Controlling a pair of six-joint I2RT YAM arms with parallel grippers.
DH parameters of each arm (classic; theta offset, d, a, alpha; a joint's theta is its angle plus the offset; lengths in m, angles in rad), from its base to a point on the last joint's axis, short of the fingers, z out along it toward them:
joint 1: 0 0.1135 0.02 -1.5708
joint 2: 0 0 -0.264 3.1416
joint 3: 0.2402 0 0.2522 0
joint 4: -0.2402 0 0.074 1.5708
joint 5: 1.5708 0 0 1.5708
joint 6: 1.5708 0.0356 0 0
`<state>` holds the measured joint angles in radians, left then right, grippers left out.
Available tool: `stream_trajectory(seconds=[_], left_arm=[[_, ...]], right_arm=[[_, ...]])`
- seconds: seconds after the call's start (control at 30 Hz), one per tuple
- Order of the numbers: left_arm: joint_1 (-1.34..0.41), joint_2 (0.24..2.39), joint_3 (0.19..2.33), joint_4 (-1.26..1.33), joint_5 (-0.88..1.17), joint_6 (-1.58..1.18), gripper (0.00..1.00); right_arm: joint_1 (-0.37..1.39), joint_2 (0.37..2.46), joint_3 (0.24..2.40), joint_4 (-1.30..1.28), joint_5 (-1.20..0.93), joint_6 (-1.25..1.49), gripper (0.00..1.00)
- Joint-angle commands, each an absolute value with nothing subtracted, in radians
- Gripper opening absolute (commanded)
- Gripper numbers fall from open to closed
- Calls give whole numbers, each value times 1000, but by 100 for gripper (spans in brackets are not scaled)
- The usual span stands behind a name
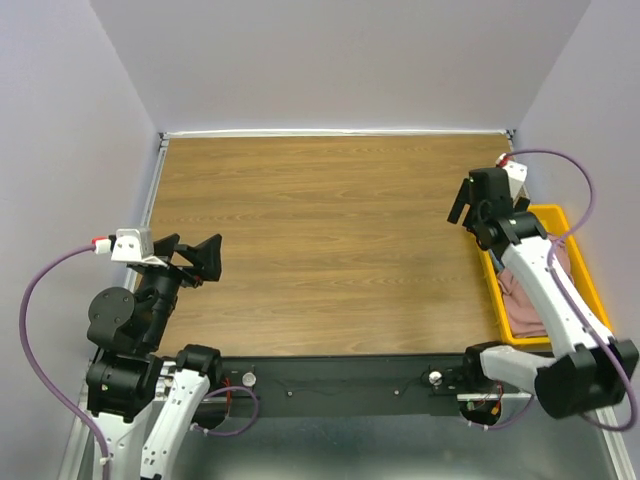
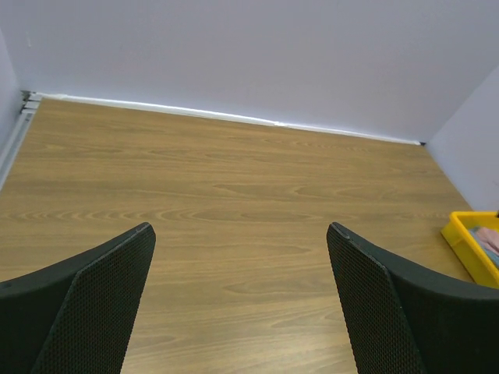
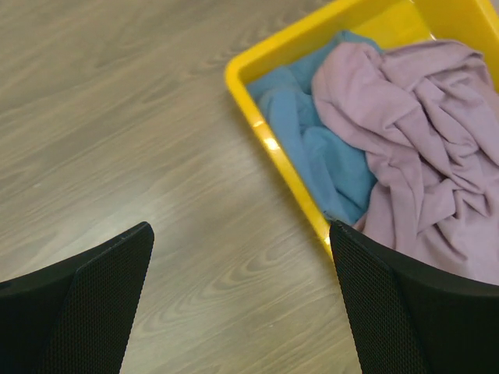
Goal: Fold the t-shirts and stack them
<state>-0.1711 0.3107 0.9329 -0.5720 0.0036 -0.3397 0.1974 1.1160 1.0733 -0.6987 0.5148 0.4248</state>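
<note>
Top view, left arm: folded up at 8 o'clock, with the left tool [image 1: 190,256] raised over the table [image 1: 330,250]. Its jaws are spread wide and hold nothing.
Top view, right arm: reaches from 5 o'clock up to 3 o'clock. The right tool [image 1: 468,210] is just beside the bin [image 1: 592,285], jaws wide and empty.
Top view, bin: yellow plastic, rectangular, at the table's 3 o'clock edge. The pink shirt [image 1: 525,310] lies crumpled inside, partly hidden by the arm.
Left wrist view: black dimpled jaws far apart, with bare wood-grain table between them. A bin corner shows at 4 o'clock.
Right wrist view: jaws wide above the table, bin at 2 o'clock. The blue shirt [image 3: 327,156] is bunched along the bin's 9 o'clock wall. The pink shirt is heaped against it, soft and creased.
</note>
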Motion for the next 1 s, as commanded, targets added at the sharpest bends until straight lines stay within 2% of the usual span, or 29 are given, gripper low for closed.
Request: stream_trajectory(seconds=[0.0, 0.3, 0.5, 0.73, 0.97], left_arm=[[-219, 293, 928, -594, 55, -371, 99], [-353, 304, 945, -623, 100, -391, 99], [-420, 340, 971, -638, 78, -374, 99], [-456, 403, 1003, -667, 64, -364, 99], [-459, 425, 991, -672, 81, -397, 99]], right_arm=[[146, 1236, 1104, -727, 709, 488, 100], [-139, 1374, 1104, -716, 759, 505, 98], [-270, 1428, 1063, -651, 657, 560, 93], [-304, 1437, 999, -523, 479, 603, 83], [-304, 1454, 962, -469, 377, 528, 80]])
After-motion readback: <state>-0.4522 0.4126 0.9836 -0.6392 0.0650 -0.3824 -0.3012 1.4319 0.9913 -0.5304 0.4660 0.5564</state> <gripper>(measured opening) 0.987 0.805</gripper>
